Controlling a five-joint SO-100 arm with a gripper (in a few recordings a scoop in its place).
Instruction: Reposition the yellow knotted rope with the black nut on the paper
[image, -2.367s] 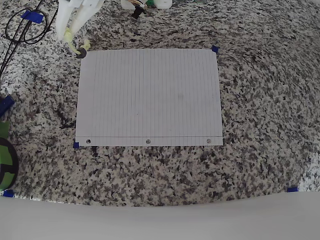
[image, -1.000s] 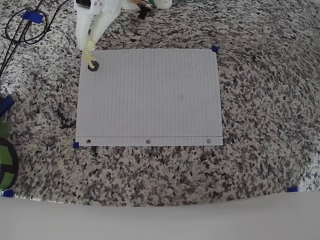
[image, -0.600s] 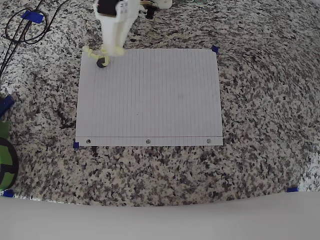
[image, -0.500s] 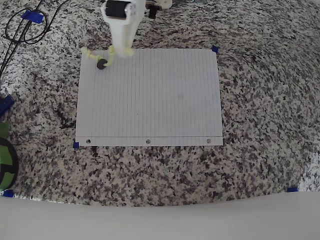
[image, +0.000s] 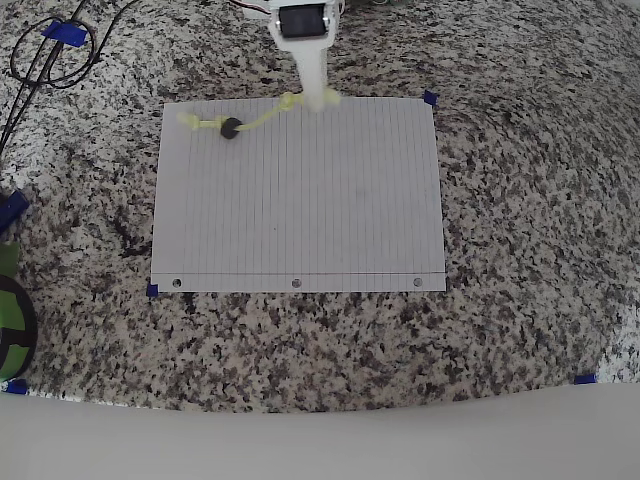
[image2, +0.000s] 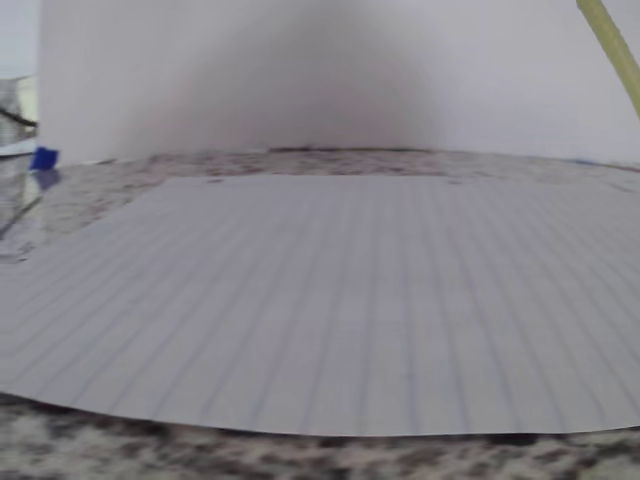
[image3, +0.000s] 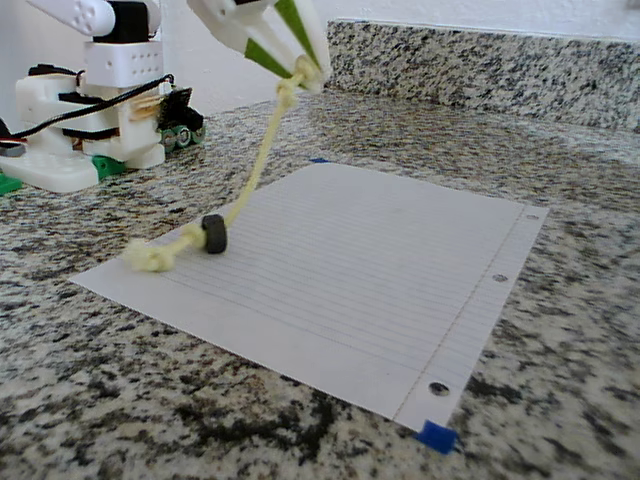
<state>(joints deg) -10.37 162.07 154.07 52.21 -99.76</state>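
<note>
Holding item: gripper (image3: 305, 68), fingers pinched on one knotted end of the yellow knotted rope (image: 255, 118), raised. Other knot and black nut (image: 230, 127) rest on the paper (image: 300, 210), near its unpunched edge.

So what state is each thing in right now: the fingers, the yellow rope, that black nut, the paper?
gripper: fingers shut on the rope's upper knot, raised above the paper.
yellow knotted rope: one end lifted and slanting up, other knot resting on the paper.
black nut: threaded on the rope, standing on edge on the paper.
paper: lying flat on the granite counter.
</note>
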